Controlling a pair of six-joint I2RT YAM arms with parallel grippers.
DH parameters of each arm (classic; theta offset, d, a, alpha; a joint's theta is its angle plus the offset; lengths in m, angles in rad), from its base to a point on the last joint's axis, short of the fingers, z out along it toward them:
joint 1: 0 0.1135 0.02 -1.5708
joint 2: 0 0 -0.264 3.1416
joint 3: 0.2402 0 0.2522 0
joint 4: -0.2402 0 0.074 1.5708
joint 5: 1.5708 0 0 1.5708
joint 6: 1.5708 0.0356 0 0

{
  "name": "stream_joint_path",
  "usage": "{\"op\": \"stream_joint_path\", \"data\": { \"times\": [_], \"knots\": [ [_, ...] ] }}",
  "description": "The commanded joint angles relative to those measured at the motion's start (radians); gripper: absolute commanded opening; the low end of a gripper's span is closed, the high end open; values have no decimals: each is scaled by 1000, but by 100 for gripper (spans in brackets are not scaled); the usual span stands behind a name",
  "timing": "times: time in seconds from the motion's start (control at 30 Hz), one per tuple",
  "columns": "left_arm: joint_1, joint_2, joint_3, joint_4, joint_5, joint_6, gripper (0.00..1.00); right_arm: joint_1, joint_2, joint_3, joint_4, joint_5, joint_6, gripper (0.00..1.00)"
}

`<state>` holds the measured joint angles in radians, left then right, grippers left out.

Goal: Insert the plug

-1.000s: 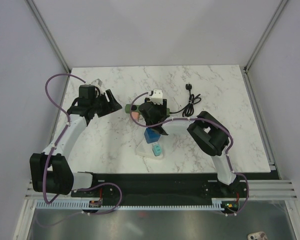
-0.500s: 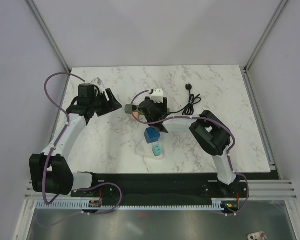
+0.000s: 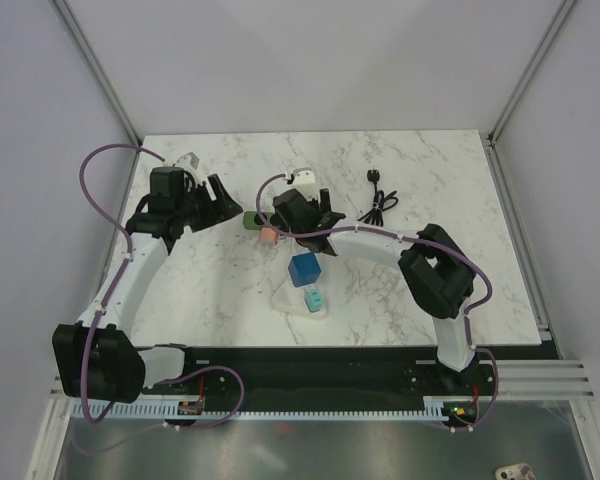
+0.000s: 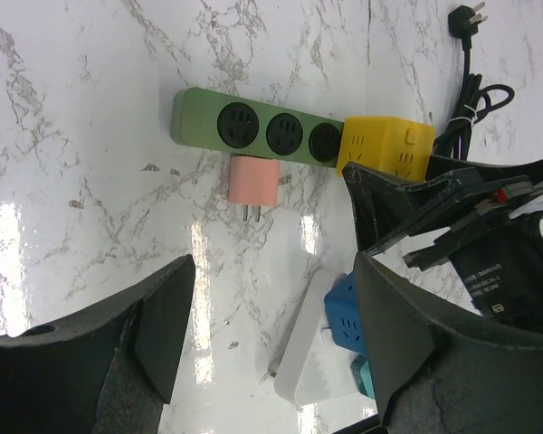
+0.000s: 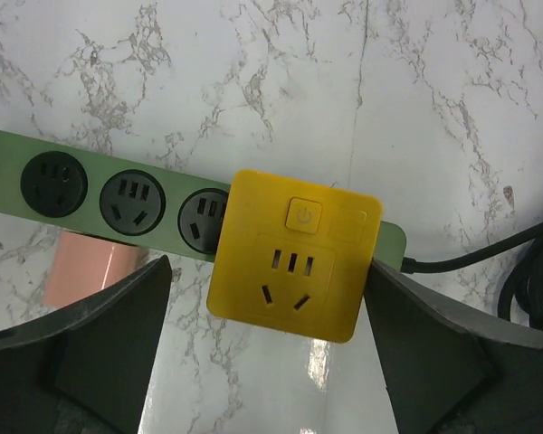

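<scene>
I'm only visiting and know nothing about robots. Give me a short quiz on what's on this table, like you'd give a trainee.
1. True or false: the yellow cube adapter sits at one end of the green power strip.
2. How many sockets on that strip are uncovered?
3. The pink plug is: A) in a socket; B) lying on the table beside the strip; C) gripped between fingers.
Key: 1 true; 2 three; 3 B.
</scene>
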<state>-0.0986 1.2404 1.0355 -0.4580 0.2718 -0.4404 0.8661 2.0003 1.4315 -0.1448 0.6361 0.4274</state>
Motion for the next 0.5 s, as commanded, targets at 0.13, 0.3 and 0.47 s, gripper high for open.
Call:
{"op": "stream_joint_path", "data": {
  "times": [0.13,0.3,0.47],
  "knots": [
    [0,-2,21,-8,32,17,78,-26,-74,159,-171,-67,-19,96],
    [0,11,12,-4,36,15,77,-30,-94,179,-184,-111,-30,83],
    [-1,43,9,4,63,17,77,-58,-48,205,-188,-148,-38,40]
  ]
}}
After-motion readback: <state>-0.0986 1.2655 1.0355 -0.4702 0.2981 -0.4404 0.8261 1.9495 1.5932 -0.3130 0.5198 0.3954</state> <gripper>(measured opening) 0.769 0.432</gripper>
